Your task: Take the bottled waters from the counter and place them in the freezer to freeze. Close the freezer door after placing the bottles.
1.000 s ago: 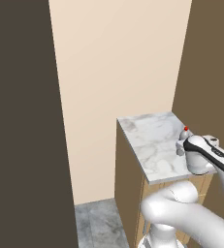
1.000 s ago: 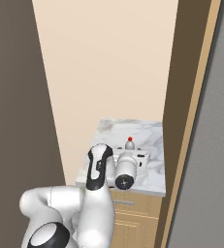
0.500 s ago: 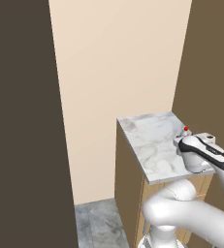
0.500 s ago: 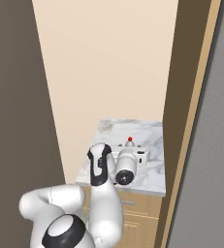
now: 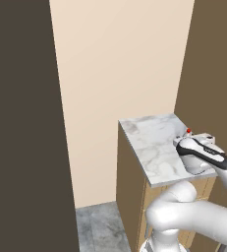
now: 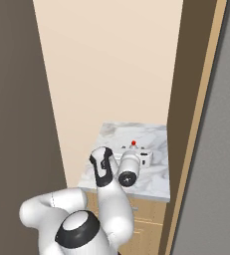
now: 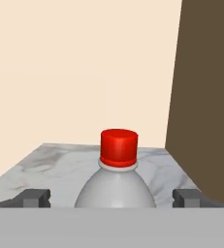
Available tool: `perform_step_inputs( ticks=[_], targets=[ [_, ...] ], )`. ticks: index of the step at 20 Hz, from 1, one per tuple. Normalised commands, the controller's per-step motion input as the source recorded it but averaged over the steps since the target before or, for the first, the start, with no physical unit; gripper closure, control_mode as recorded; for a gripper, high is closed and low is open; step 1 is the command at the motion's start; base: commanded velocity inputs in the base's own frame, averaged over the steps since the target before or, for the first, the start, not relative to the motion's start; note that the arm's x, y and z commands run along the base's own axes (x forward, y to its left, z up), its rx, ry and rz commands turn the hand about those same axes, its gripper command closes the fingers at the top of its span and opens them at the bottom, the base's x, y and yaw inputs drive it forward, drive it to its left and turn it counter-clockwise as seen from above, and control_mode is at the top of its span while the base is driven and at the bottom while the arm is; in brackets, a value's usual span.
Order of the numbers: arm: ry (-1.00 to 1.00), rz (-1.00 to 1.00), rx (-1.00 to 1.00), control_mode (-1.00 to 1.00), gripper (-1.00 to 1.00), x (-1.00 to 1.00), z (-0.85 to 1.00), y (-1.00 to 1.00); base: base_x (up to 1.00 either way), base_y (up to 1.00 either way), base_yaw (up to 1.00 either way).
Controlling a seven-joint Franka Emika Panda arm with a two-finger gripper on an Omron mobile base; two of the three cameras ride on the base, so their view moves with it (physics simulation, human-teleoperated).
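Bottle (image 7: 117,179) upright, red cap up | counter (image 5: 152,142) | fingers (image 7: 36,197) apart, flanking it

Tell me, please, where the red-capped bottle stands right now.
The red-capped bottle stands upright on the marble counter, near the brown wall, between the open pincer tips.

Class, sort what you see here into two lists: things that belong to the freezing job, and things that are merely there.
Belongs to the job:
red-capped bottle, standing upright
marble counter it stands on
gripper, jaws open either side of the bottle

Merely there:
cream wall
dark brown panel
grey floor
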Motion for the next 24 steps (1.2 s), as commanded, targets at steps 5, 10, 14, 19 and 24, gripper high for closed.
perform_step_inputs(
  ticks=[5,10,14,19,24],
  targets=[
    [0.01,0.00,0.00,-1.00,-1.00,0.00,0.00,0.00,0.00,0.00,0.00],
    [0.00,0.00,0.00,-1.00,1.00,0.01,0.00,0.00,0.00,0.00,0.00],
    [0.00,0.00,0.00,-1.00,1.00,0.00,0.00,0.00,0.00,0.00,0.00],
    [0.02,-0.01,0.00,-1.00,1.00,0.00,0.00,-0.14,0.00,0.00,0.00],
    [0.02,-0.01,0.02,-1.00,1.00,-0.03,0.57,-0.08,0.00,0.00,0.00]
  ],
)
